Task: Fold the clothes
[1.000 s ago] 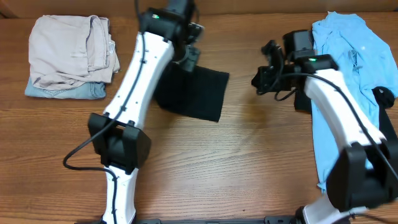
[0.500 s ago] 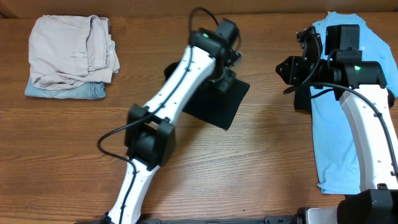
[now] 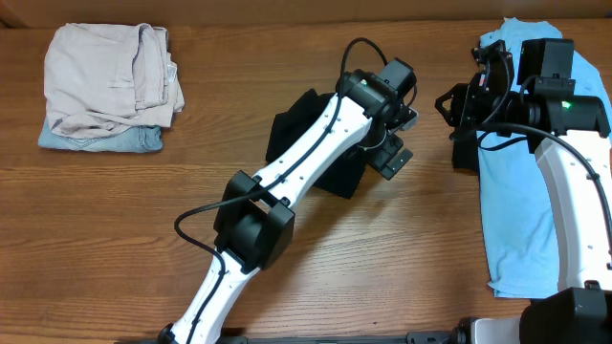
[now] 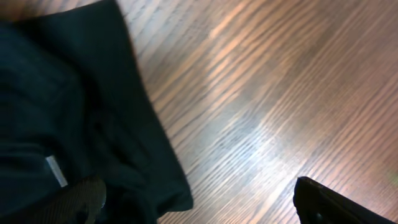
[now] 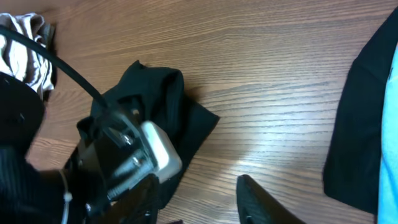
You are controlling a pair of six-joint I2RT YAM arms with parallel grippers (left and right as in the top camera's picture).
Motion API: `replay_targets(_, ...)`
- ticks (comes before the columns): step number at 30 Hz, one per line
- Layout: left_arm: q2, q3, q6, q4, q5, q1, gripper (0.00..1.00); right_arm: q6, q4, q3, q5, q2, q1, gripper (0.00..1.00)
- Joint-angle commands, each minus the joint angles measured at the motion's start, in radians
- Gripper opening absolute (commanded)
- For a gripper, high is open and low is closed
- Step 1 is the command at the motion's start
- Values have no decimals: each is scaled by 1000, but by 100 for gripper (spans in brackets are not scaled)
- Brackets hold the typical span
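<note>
- Left gripper (image 4: 202,205): jaws flung wide, gripping nothing, one finger over the edge of the black T-shirt (image 3: 298,134).
- That T-shirt lies bunched at centre frame in the overhead view, partly under the left arm.
- Right gripper (image 5: 199,202): jaws parted and empty at upper right, beside the light blue shirt (image 3: 521,210) along the right edge.

**Asker:** Which garments are shown?

**Describer:** A plain black T-shirt (image 3: 287,139) lies near the middle, gathered into a compact, slightly rumpled shape. A small white label (image 4: 56,171) shows among its folds.

**Asker:** Anything else?

**Describer:** A light blue shirt (image 3: 512,220) lies unfolded and spread lengthwise along the right side, well apart from the black one.
</note>
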Motion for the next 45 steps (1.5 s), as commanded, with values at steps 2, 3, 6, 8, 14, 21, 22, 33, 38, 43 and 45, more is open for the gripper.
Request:
replay_targets(2,-8,107,-14,-35,10,68,100,-3,5,18,-6,-8,-6,47)
replay_targets(3,-8,142,-14,-51,10,84,100,-3,5,18,-6,-8,-6,47)
replay_targets(6,-8,277,-35,-95,11,136,100,-2,4,18,-21,-8,-6,50)
replay_targets(8,-8,340,-75,-105,11,171,100,-2,5,18,-65,-6,3,51)
replay_targets(14,-8,422,-193,-111,11,311,100,65,35,16,-95,8,107,54)
replay_targets(21,-6,420,-220,-140,10,478,100,368,129,16,103,92,357,57)
replay_targets(22,-6,420,-220,-146,8,495,100,393,139,16,121,109,390,57)
replay_targets(33,-5,416,-212,-187,3,600,100,530,224,16,303,290,659,42)
replay_targets(38,-4,416,-211,-187,-23,600,100,530,238,16,309,336,673,29)
replay_targets(43,-4,416,-211,-186,-23,600,100,529,237,16,310,359,673,15)
replay_targets(45,-3,415,-211,-186,-23,600,100,529,237,16,311,360,673,10)
